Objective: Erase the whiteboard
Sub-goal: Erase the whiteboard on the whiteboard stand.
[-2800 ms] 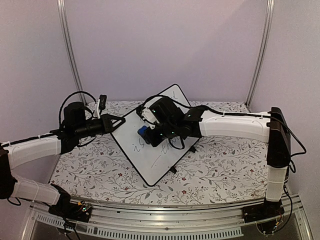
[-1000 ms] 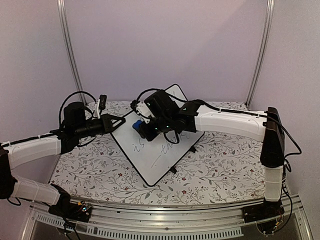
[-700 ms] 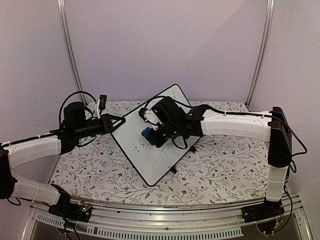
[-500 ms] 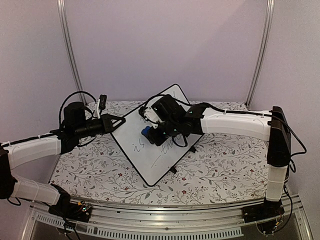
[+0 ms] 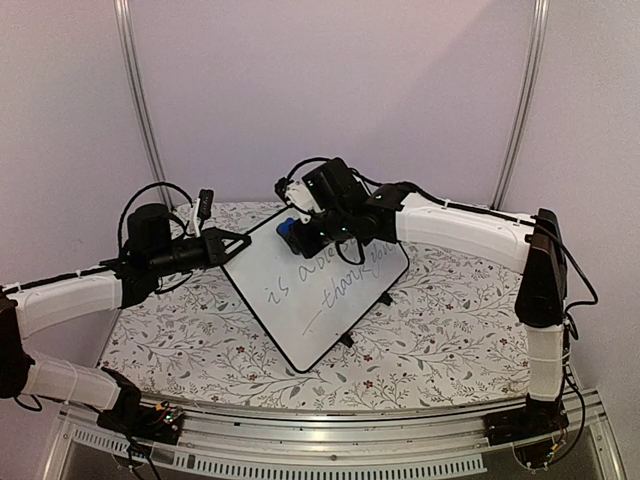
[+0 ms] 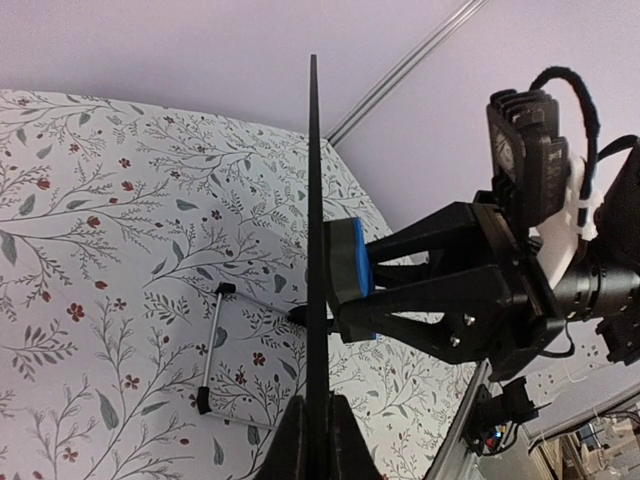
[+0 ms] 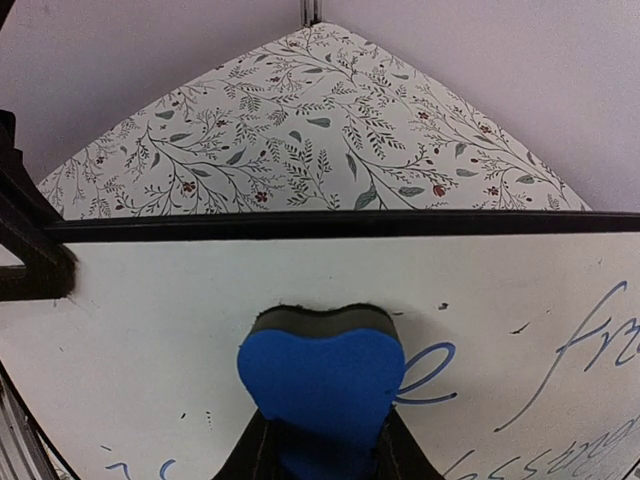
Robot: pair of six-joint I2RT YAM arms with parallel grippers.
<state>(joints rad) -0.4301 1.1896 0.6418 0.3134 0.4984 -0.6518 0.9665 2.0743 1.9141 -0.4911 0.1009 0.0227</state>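
left fingers (image 6: 297, 446) pinched together, right fingers (image 7: 256, 456) clamped inward

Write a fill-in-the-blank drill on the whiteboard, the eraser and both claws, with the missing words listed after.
1. The right claw holds a blue eraser shaped like a ____.
2. The left claw is shut on the frame of the whiteboard, and that frame is coloured ____.
3. The eraser's pad is pressed against the ____.
Missing words: heart; black; whiteboard.
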